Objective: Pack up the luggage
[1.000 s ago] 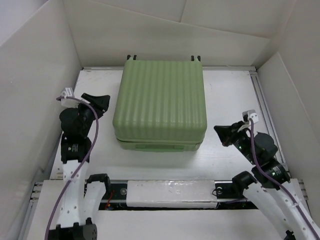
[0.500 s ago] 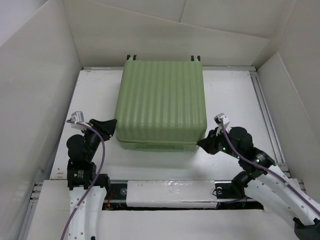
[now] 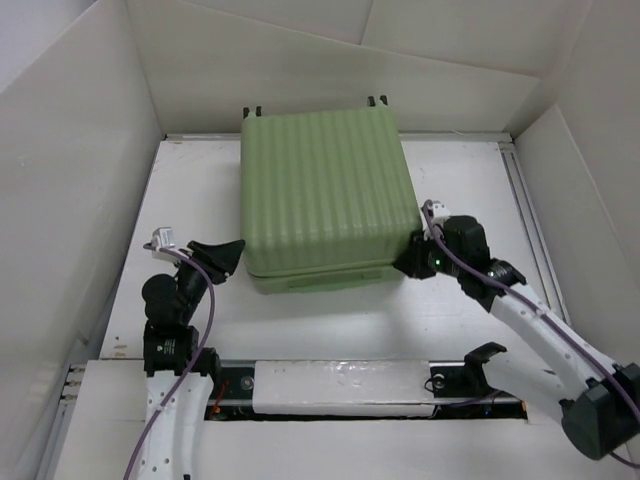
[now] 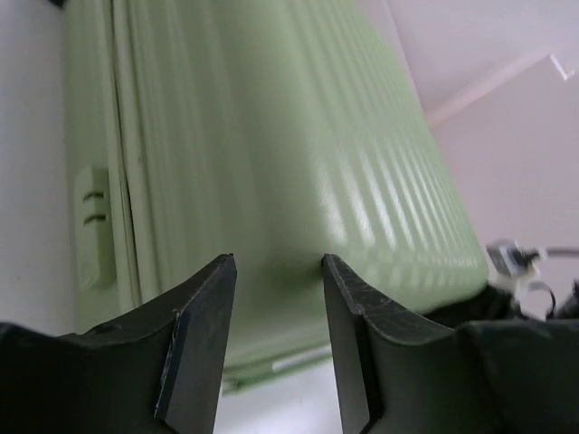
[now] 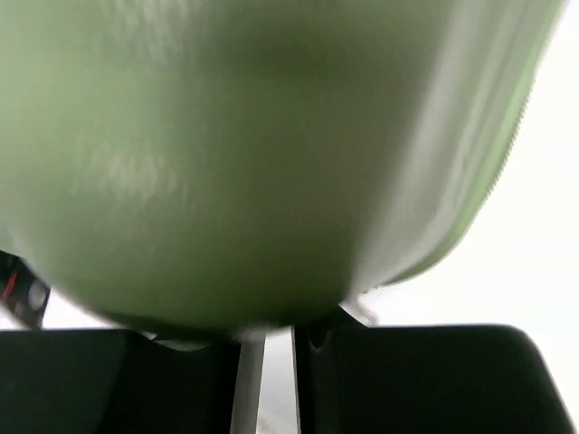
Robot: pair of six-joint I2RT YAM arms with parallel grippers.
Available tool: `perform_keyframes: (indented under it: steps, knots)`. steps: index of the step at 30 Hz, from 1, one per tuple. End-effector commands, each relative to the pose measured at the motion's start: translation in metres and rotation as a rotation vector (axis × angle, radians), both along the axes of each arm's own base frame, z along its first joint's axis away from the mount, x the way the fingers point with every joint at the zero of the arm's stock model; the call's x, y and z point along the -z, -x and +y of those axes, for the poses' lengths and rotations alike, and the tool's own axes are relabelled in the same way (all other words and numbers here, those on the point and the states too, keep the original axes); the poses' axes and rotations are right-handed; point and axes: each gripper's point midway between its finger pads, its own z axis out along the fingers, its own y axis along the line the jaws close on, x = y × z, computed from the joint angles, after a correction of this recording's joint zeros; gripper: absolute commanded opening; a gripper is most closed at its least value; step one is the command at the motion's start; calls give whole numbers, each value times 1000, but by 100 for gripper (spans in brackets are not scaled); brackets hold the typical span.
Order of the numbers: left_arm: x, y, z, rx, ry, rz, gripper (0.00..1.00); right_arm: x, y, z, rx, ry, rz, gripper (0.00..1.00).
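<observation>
The luggage (image 3: 322, 192) is a pale green ribbed suitcase, closed and lying flat mid-table, slightly turned. Its small black wheels (image 3: 378, 100) poke out at the far edge. My left gripper (image 3: 230, 250) is by its near-left corner, touching the shell. In the left wrist view that gripper (image 4: 276, 264) is open with nothing between its fingers, and the luggage (image 4: 271, 136) with its side latch (image 4: 92, 226) fills the view ahead. My right gripper (image 3: 408, 262) presses against the near-right corner. In the right wrist view the right gripper (image 5: 270, 336) shows only a narrow slit, with the luggage (image 5: 253, 154) against the tips.
White cardboard walls (image 3: 70, 150) enclose the table on the left, back and right. A metal rail (image 3: 522, 200) runs along the right side. A white padded strip (image 3: 340, 386) lies on the near ledge between the arm bases.
The luggage has slid toward the back wall and turned a little. My right gripper moved down and in to its near-right corner. My left gripper swung down and in to the near-left corner.
</observation>
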Motion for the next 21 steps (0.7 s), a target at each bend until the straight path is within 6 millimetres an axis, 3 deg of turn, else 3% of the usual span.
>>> perform_keyframes:
  steps: [1,4,5,7,8,10,12,15,17,18,20,21]
  knots:
    - [38,12,-17,109,-7,149,39,-74,-71,-2,65,-42,-290,21]
    - [36,9,-13,87,-30,142,40,-65,-70,-9,89,-3,-299,26]
    - [36,9,-13,87,-30,142,40,-73,-64,-11,91,-16,-328,30]
    - [47,5,-10,74,-39,153,40,-74,-54,-18,111,-18,-331,36]
    - [55,3,-10,75,-38,174,40,-62,-46,-20,120,-17,-319,39]
    - [56,2,-14,100,-34,171,40,-69,-32,-29,166,-58,-362,43]
    - [62,2,-14,103,-46,178,40,-51,-28,-44,240,-45,-352,45]
    - [33,0,-6,59,-85,80,42,-24,-30,-54,306,-17,-297,39]
    - [4,-1,0,21,-128,2,44,-9,-34,-54,304,5,-256,33]
    - [-29,3,3,6,-158,-64,46,-2,-34,-52,288,14,-246,32]
    - [-63,6,-1,28,-160,-135,49,1,-36,-51,282,20,-260,33]
    - [-97,11,-3,33,-163,-208,49,1,-36,-52,278,27,-264,34]
